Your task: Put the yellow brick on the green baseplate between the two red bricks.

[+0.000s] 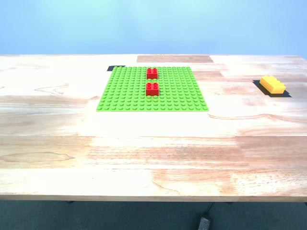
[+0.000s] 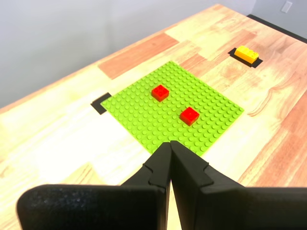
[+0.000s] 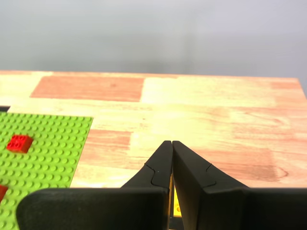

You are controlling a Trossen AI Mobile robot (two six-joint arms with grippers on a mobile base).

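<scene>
Fingers together, yellow brick untouched

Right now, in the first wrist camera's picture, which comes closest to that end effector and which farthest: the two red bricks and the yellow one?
Going by the first wrist view, from my first end effector, which is shut:
1. The first red brick, on the green baseplate, on its nearer part.
2. The second red brick, deeper on the baseplate.
3. The yellow brick, off the baseplate on the wooden table, clearly farthest.
</scene>
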